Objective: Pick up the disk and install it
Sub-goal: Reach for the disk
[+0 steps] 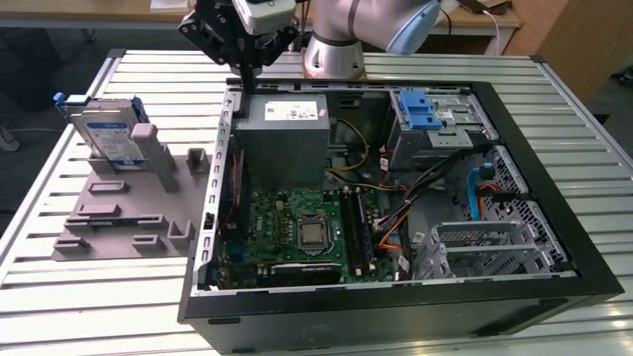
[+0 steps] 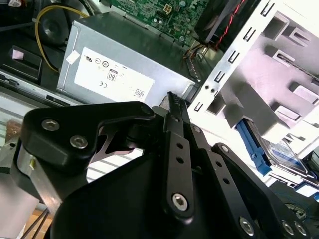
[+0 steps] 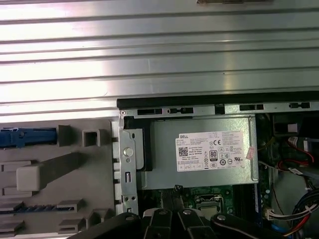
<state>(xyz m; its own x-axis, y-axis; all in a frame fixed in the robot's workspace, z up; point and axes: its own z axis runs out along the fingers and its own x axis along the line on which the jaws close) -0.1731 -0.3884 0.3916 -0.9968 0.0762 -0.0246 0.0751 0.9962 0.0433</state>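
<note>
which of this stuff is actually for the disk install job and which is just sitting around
For the job:
disk, standing in the grey holder
gripper, shut and empty, over the computer case edge

Just lying about:
power supply
motherboard
cables
slatted table

arm: silver-grey round tube sections, pale blue end cap on one joint. gripper: matte black, flat linkage plates pinned with silver socket-head screws, slim finger bars with a row of small holes. light grey camera block at the wrist. bare aluminium bracket behind the black links.
</note>
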